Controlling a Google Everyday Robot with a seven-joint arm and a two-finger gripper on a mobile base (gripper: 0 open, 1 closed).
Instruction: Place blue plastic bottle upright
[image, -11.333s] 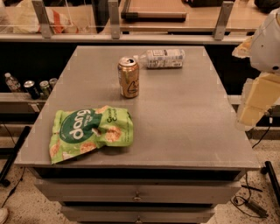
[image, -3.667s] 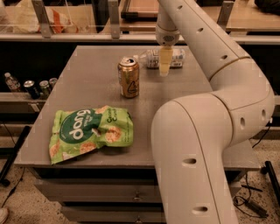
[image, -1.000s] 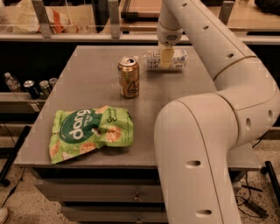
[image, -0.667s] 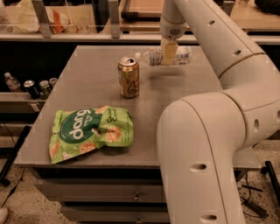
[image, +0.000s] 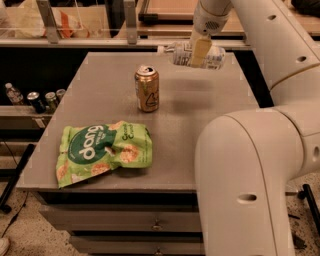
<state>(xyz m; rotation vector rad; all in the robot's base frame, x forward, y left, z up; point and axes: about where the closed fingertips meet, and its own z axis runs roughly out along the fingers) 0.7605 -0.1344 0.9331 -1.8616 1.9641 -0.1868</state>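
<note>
The gripper (image: 199, 58) is hanging over the far edge of the table (image: 100, 85), at the end of the big white arm (image: 260, 150) that is filling the right side of the view. It is holding the blue plastic bottle (image: 181, 54), clamped around its middle. One pale finger (image: 201, 47) is crossing the front of the bottle, and the other one is hidden behind it.

The bottle is lying on its side in the grip, almost level. Its white cap (image: 164, 49) is pointing to the left and its bottom is pointing to the right. The body is clear plastic, and a pale whitish-blue printed label (image: 217, 57) is going around it. The printing on the label is too small to read. The bottle is looking raised a little above the table surface, and a soft dark patch is showing on the grey top nearer to the camera than the bottle.

The gold can (image: 147, 89) is standing upright near the middle of the table, well apart from the bottle, to the left and closer to the camera. A green snack bag (image: 102, 150) is lying flat near the front left corner. On a low shelf left of the table, some dark cans (image: 44, 100) and a small bottle (image: 12, 93) are standing together.
</note>
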